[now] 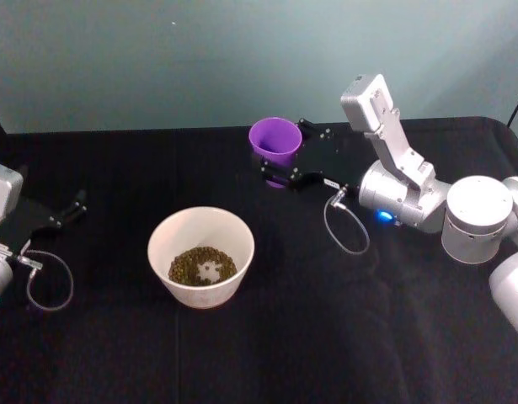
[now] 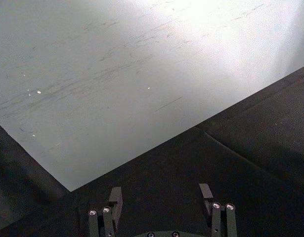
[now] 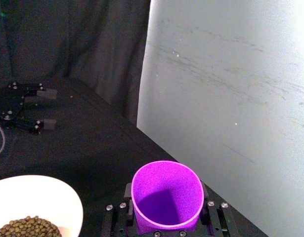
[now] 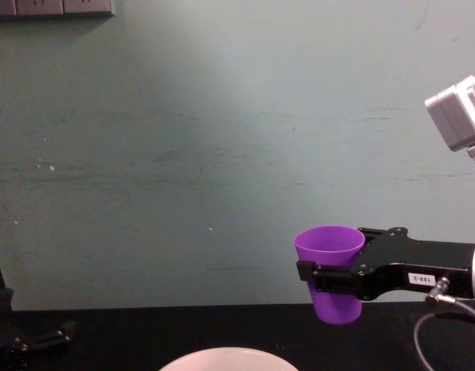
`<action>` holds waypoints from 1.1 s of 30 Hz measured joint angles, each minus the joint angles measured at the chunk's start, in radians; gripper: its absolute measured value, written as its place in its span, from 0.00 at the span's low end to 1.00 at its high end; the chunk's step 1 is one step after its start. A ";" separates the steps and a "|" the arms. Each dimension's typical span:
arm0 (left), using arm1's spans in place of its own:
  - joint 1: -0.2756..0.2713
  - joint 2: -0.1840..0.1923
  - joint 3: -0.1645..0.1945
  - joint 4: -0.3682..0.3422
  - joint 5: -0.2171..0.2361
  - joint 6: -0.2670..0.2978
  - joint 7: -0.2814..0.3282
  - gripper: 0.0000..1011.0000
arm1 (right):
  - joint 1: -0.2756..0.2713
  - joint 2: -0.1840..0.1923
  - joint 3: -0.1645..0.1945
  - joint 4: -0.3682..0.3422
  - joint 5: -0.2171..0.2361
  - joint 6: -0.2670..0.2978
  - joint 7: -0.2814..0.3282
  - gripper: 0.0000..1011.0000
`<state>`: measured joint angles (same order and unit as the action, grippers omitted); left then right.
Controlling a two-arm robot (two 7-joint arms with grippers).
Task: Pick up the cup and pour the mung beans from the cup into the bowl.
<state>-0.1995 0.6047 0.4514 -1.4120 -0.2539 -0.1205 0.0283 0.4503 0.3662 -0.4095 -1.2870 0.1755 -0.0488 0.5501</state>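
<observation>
The purple cup [image 1: 275, 139] is upright above the back of the black table, with my right gripper [image 1: 285, 155] shut on its sides. In the right wrist view the cup [image 3: 165, 197] shows a bare purple inside, with no grains. In the chest view the cup [image 4: 330, 267] sits between the black fingers [image 4: 353, 280], its base clear of the tabletop. The pale bowl [image 1: 200, 290] stands nearer me and to the left, holding the mung beans [image 1: 200, 263]. My left gripper [image 1: 69, 210] rests open at the far left, away from both.
A teal wall [image 1: 200, 59] rises just behind the table's back edge, close to the cup. Grey cables loop beside each wrist [image 1: 347, 227]. The black cloth [image 1: 343, 337] lies bare in front of and to the right of the bowl.
</observation>
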 joint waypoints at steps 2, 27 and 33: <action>0.000 0.000 0.000 0.000 0.000 0.000 0.000 1.00 | 0.000 0.000 0.000 0.000 -0.001 -0.001 0.000 0.72; 0.000 0.000 0.000 0.000 0.000 0.000 0.000 1.00 | 0.036 -0.008 0.018 0.122 0.196 -0.007 0.126 0.72; 0.000 0.000 0.000 0.000 0.000 0.000 0.000 1.00 | 0.043 -0.011 0.002 0.198 0.219 -0.085 0.178 0.72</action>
<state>-0.1995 0.6047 0.4514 -1.4120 -0.2539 -0.1206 0.0283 0.4931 0.3551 -0.4074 -1.0887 0.3945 -0.1336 0.7285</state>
